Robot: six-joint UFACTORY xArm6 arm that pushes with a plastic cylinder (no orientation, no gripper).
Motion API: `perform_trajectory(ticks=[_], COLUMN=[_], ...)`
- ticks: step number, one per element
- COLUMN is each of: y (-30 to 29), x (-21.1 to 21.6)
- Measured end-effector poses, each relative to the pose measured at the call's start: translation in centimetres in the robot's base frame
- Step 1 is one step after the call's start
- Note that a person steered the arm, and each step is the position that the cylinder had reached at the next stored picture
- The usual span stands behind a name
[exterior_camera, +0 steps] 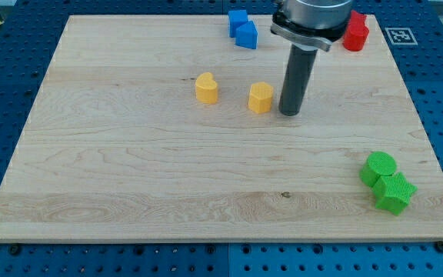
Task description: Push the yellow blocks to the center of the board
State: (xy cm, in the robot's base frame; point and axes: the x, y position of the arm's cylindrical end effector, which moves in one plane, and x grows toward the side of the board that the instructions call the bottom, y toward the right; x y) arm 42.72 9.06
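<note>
Yellow is what matters on this pale wooden board (129,169), which lies on a blue counter (6,46): two yellow blocks sit a little above the board's middle, near each other but apart. The yellow heart (206,88) is the one further to the view's left, and the yellow hexagon (261,98) stands to its right. The rod comes down from the view's top, and my tip (289,112) rests on the wood just beside the hexagon's right side; whether it touches I cannot tell. There is no hand on this arm, only the rod, so nothing opens or closes. Away from the work, two blue blocks (242,29) huddle at the top edge, touching. A red block (354,32) sits at the top right, partly behind the arm's body. A green cylinder (379,167) and a green star (394,192) press together near the lower right corner. I'd judge the task largely done: both yellows are already close to the centre, though slightly high and not gathered. What seems left is a small nudge downward for each, and perhaps closing the gap between them.
</note>
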Motion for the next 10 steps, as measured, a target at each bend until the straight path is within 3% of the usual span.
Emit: perform_trajectory(ticks=[3,7,10], y=[-4.4,-5.6,-0.7], x=[-0.1,0.1,0.0])
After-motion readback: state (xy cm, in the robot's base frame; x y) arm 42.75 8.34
